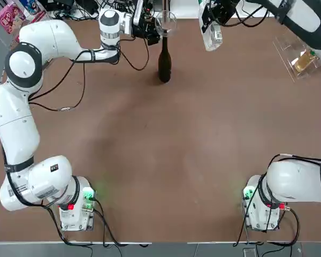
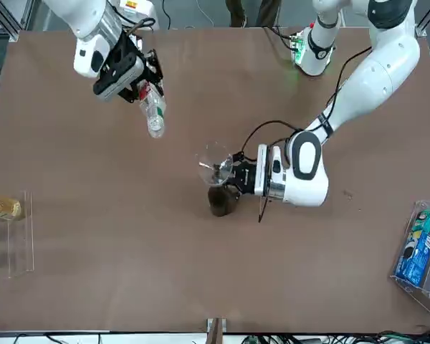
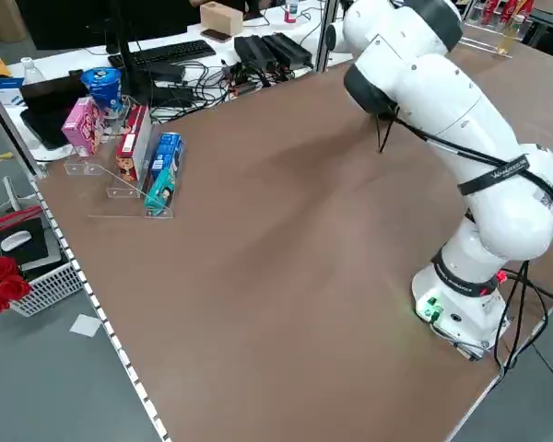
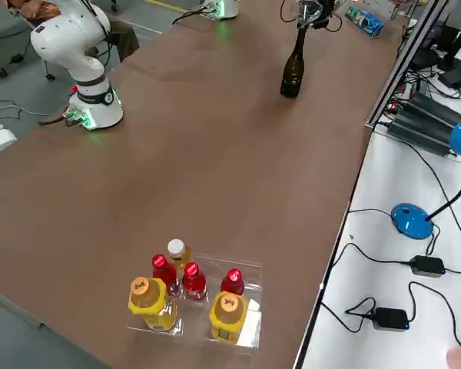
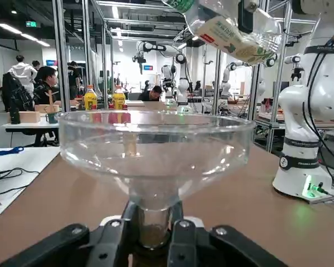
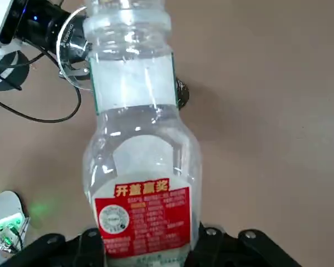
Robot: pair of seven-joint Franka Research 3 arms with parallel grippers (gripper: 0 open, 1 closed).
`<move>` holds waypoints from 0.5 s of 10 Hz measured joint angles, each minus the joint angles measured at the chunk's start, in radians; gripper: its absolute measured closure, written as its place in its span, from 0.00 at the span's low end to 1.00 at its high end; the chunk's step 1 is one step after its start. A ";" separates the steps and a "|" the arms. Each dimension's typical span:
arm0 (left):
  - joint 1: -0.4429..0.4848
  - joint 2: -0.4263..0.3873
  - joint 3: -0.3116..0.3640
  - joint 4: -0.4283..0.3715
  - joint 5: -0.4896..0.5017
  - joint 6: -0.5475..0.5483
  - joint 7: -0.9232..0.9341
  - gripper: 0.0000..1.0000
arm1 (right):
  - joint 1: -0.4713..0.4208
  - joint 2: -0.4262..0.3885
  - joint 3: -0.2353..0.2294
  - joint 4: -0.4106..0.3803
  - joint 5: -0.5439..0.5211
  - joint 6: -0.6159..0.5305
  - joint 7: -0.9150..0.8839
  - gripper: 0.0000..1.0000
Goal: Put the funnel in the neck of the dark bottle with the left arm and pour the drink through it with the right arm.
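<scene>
The dark bottle (image 1: 164, 64) (image 2: 221, 202) (image 4: 293, 69) stands upright near the table's far edge. The clear funnel (image 1: 165, 21) (image 2: 215, 161) (image 5: 156, 144) sits in its neck. My left gripper (image 1: 150, 24) (image 2: 241, 175) (image 5: 154, 233) reaches in sideways, and its fingers press on the funnel's spout from both sides. My right gripper (image 1: 218, 12) (image 2: 129, 75) (image 6: 147, 242) is shut on the drink (image 1: 211, 33) (image 2: 154, 115) (image 6: 139, 144). That small clear bottle hangs tilted in the air, mouth slightly up, a short way to the right of the dark bottle. It has no cap on.
A clear holder with a yellow-drink bottle (image 1: 305, 59) (image 2: 3, 208) sits at the far right edge. A rack of red and yellow bottles (image 4: 188, 296) stands at the right side. Snack boxes (image 3: 157, 175) (image 2: 419, 244) line the left edge. Cables (image 1: 69, 101) trail from the left arm.
</scene>
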State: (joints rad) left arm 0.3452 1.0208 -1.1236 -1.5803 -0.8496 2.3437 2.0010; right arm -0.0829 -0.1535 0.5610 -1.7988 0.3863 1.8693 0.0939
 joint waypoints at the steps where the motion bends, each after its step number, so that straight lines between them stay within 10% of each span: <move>1: 0.000 0.000 0.000 0.001 0.000 0.000 0.000 0.75 | 0.000 0.000 0.018 0.000 -0.023 0.007 0.029 0.54; 5: -0.001 0.000 0.002 0.003 0.000 0.000 0.000 0.75 | 0.000 0.016 0.081 0.002 -0.084 0.018 0.104 0.54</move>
State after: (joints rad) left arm 0.3446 1.0208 -1.1220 -1.5775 -0.8496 2.3436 2.0010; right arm -0.0827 -0.1377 0.6419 -1.7973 0.3025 1.8875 0.1977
